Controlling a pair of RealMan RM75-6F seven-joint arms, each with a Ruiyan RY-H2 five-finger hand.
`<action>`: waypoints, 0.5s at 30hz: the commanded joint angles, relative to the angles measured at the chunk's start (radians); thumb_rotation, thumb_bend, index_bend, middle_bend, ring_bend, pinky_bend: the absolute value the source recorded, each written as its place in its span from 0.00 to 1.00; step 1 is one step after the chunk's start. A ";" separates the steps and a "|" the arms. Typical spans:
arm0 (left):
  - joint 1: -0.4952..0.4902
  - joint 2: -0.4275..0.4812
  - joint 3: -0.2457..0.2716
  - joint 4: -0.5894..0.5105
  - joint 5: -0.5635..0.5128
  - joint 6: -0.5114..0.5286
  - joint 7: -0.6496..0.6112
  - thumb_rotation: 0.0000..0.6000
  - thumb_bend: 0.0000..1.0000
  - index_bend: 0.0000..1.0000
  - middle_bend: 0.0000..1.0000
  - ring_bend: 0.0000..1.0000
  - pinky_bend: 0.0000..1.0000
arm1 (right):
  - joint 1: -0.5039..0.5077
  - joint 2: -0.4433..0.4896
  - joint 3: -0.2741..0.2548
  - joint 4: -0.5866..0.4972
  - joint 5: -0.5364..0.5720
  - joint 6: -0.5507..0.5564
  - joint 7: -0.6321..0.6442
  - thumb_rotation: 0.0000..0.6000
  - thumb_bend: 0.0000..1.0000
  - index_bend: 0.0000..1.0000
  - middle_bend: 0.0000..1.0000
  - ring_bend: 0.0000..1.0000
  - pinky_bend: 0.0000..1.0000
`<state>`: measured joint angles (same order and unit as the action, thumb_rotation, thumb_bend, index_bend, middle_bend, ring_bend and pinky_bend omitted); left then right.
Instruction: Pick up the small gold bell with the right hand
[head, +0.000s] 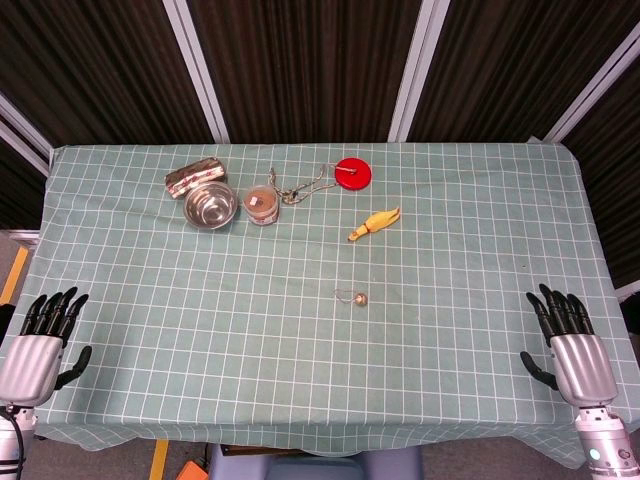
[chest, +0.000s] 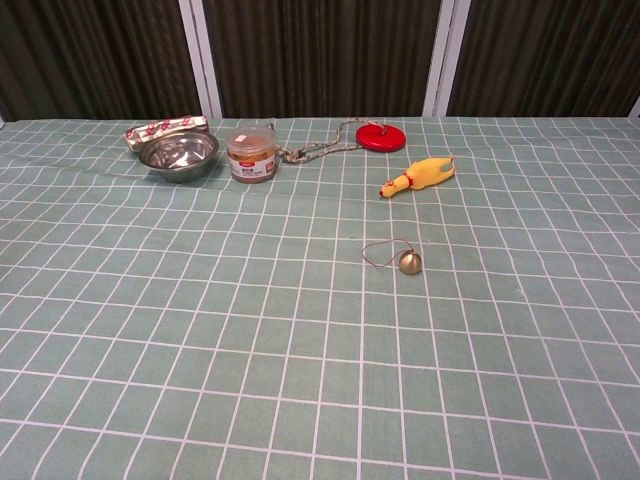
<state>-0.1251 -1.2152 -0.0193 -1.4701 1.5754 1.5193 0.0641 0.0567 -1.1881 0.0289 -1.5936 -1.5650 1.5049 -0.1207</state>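
The small gold bell (head: 361, 298) lies near the middle of the green checked tablecloth, with a thin loop of cord to its left; the chest view shows the bell (chest: 410, 263) plainly. My right hand (head: 567, 339) hovers over the table's near right edge, fingers apart and holding nothing, far to the right of the bell. At the near left edge my left hand (head: 43, 337) hovers the same way, empty. Neither hand shows in the chest view.
At the back stand a steel bowl (head: 211, 206), a patterned pouch (head: 194, 174), a small jar (head: 262, 205), a red disc (head: 352, 172) with a cord, and a yellow rubber chicken (head: 374, 224). The tablecloth (head: 450, 380) covers the whole table.
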 joint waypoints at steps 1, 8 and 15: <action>-0.001 0.000 0.002 0.000 0.003 -0.003 -0.002 1.00 0.41 0.00 0.00 0.00 0.00 | 0.002 -0.002 -0.003 0.000 -0.003 -0.004 0.000 1.00 0.37 0.00 0.00 0.00 0.00; -0.008 0.004 0.006 -0.001 0.007 -0.017 -0.017 1.00 0.41 0.00 0.00 0.00 0.00 | 0.080 -0.042 0.006 0.016 -0.041 -0.096 -0.025 1.00 0.37 0.00 0.00 0.00 0.00; -0.005 0.012 0.020 -0.008 0.031 -0.010 -0.029 1.00 0.41 0.00 0.00 0.00 0.00 | 0.303 -0.158 0.094 0.082 -0.014 -0.353 -0.089 1.00 0.37 0.12 0.00 0.00 0.00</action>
<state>-0.1304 -1.2039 -0.0008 -1.4770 1.6052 1.5085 0.0369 0.2653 -1.2808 0.0753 -1.5540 -1.5987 1.2536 -0.1786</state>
